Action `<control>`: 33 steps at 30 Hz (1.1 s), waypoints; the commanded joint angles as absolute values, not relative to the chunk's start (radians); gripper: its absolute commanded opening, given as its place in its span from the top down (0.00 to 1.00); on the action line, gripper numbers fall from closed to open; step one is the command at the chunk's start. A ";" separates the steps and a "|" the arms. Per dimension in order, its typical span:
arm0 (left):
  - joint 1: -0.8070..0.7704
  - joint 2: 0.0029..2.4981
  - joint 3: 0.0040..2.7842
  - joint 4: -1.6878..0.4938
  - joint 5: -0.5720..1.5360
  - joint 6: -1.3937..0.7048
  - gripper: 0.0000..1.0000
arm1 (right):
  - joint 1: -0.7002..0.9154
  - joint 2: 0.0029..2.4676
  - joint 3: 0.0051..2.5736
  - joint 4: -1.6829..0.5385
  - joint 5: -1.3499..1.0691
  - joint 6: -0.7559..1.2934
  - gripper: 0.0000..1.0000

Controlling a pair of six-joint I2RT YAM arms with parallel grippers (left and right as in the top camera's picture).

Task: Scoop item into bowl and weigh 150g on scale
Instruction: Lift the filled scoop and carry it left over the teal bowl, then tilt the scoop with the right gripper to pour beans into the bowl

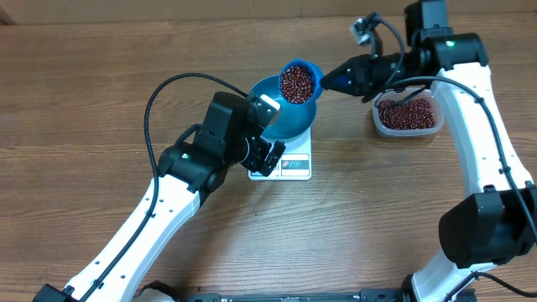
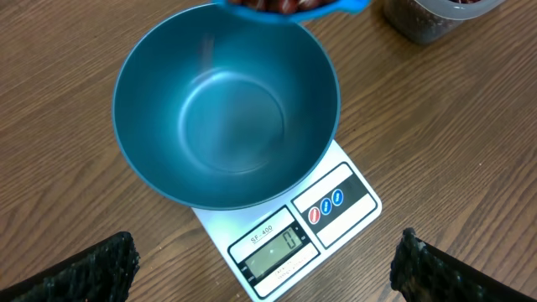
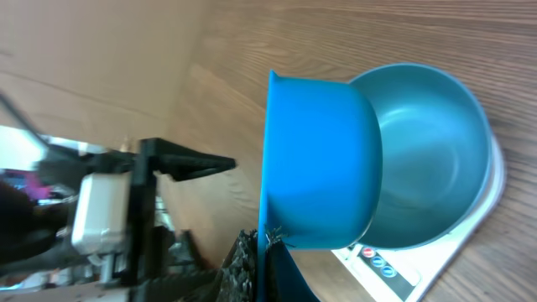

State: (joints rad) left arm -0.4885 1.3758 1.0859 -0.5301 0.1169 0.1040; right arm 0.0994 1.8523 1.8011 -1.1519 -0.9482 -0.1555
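**Loaded scoop poised over the bowl.** The right gripper (image 1: 334, 80), jaws pressed together on the handle of the scoop (image 1: 314, 70), carries the beans (image 1: 296, 82) just ahead of its fingertips, over the rim of the bowl (image 2: 226, 117). We judge that this placement readies a tip into the bowl. The bowl (empty as yet) sits on the scale (image 2: 336, 201), just ahead of and below the left gripper (image 2: 264, 273). Its jaws stand fully spread and touch nothing, so the weighing is undisturbed. More beans lie in the tub (image 1: 379, 127), back beside the right gripper's wrist.
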 commanded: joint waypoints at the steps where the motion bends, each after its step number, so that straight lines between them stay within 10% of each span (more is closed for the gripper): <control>1: -0.484 1.374 1.084 -0.527 0.124 0.089 0.01 | 0.127 1.821 1.830 -1.125 -0.848 -0.101 0.96; 33: -0.485 1.374 1.084 -0.527 0.124 0.089 0.00 | 0.310 1.822 1.830 -1.019 -0.399 -0.101 0.96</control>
